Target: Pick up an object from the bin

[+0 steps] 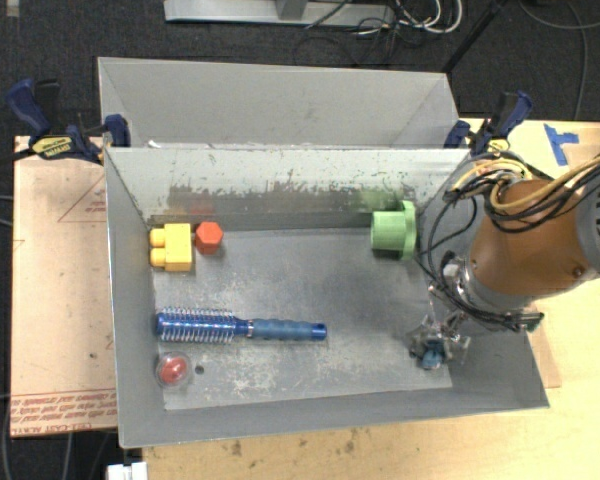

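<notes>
While tool (pixel 435 348) hangs low in bin (pixel 310 278), right corner, hairbrush (pixel 235 327) apart

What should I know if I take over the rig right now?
Gripper: low in the bin's front right corner, grip state unclear. A small blue bit shows at its tip; I cannot tell if it is held.
Things: green block at the back right; yellow block and orange block at the back left; brush in front; red ball in the front left corner.
Done: nothing lifted yet.
Left: grasp one thing and lift it.
</notes>
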